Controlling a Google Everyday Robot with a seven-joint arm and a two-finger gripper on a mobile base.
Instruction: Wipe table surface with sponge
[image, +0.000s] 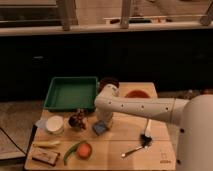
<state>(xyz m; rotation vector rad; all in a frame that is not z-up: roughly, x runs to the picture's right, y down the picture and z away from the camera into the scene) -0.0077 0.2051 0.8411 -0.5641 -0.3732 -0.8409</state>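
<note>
The table surface (125, 135) is a light tan wooden top with plank seams. The sponge (100, 128), a small blue-grey block, lies on it left of centre, just below the green tray. My white arm reaches in from the right, bends at its elbow (107, 96) and points down. The gripper (103, 121) sits at the sponge's top edge, shut on it and pressing it to the wood. The wrist hides most of the fingers.
A green tray (52, 97) stands at the back left, with a dark bowl (108, 82) and an orange bowl (136, 94) to its right. A white round container (55, 125), a small dark object (77, 120), an orange fruit (84, 149), a green vegetable (70, 151) and a tan-and-dark block (44, 157) crowd the front left. A utensil (135, 148) lies front right.
</note>
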